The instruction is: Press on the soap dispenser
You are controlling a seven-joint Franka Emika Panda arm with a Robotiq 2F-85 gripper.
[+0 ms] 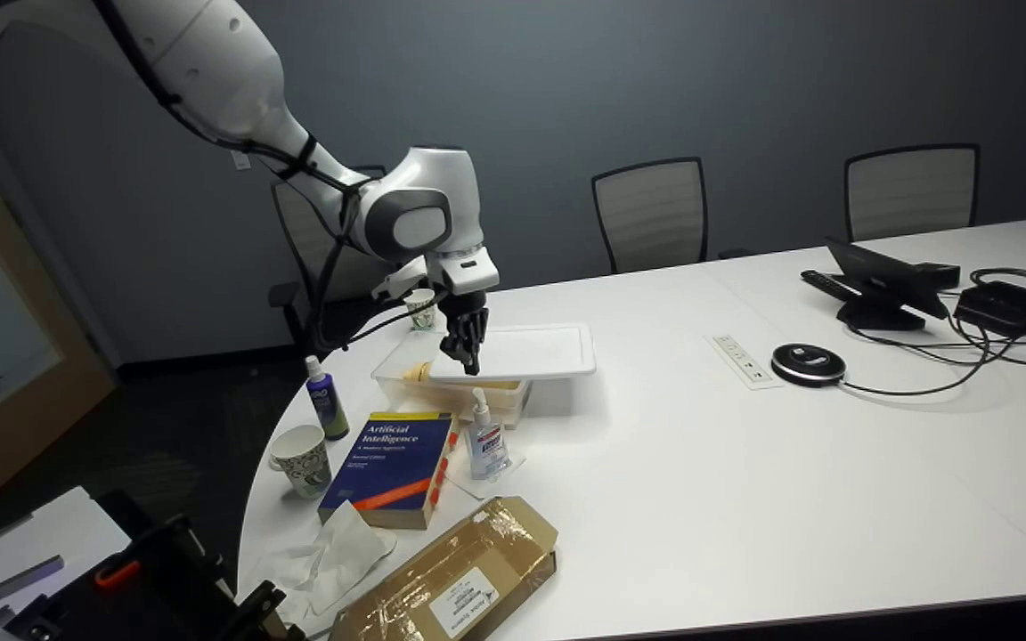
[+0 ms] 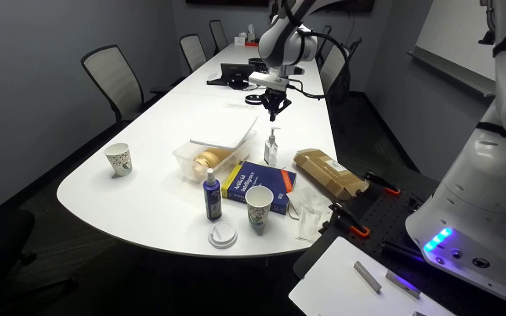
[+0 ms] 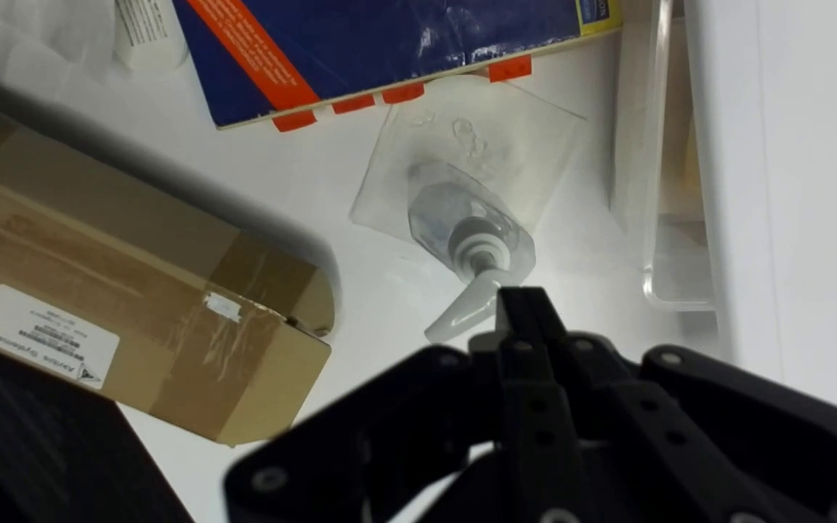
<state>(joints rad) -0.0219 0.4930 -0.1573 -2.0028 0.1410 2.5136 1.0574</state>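
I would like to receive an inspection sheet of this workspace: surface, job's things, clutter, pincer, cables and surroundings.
Surface: white table; clear, glossy spots on a thin pale sheet.
Job's things: soap dispenser upright on the sheet; its pump seems raised.
Clutter: blue book beside the soap dispenser; cardboard box, slim purple bottle, two paper cups, crumpled tissue; plastic tub, its white lid askew.
Pincer: shut, nothing seen in its grip; above the pump, apart from it in both exterior views.
Cables: black cables strapped along the arm, one loop hanging; another on the table, from the round black device.
Surroundings: chairs beside the table; whiteboard on a wall.
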